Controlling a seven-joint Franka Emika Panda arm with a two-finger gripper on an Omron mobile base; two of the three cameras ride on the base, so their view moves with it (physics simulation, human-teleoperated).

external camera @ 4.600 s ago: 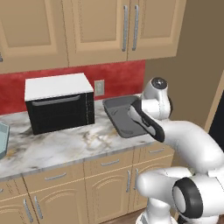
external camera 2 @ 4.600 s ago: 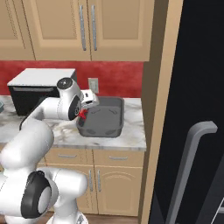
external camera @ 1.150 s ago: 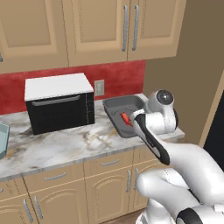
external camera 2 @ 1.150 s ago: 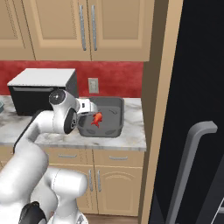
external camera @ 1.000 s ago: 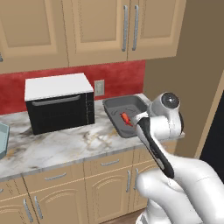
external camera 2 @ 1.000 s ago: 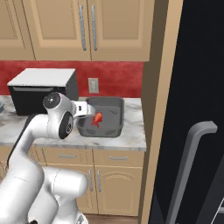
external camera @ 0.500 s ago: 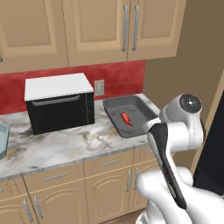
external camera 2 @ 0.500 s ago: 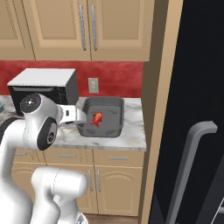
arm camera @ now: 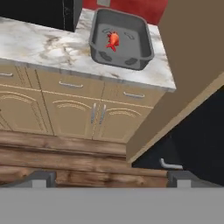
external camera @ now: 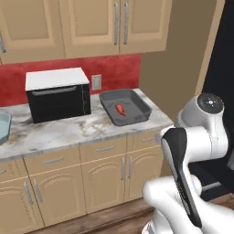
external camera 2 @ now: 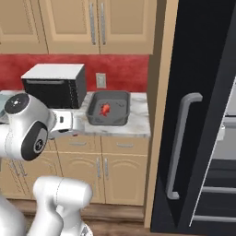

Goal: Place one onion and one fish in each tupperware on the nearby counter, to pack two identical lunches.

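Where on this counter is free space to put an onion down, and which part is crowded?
Bare marble lies between the microwave and the dark grey tray, and along the counter's front edge. Inside that tray, floor is free around the single fish. It is tightest at the right end, where the tray nearly reaches the counter edge.

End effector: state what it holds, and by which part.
Nothing. The end effector is open and empty; the fish lies in the dark grey tupperware.

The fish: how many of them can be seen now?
1. The fish lies inside the dark grey tupperware on the counter, right of the microwave. A second may be out of view.
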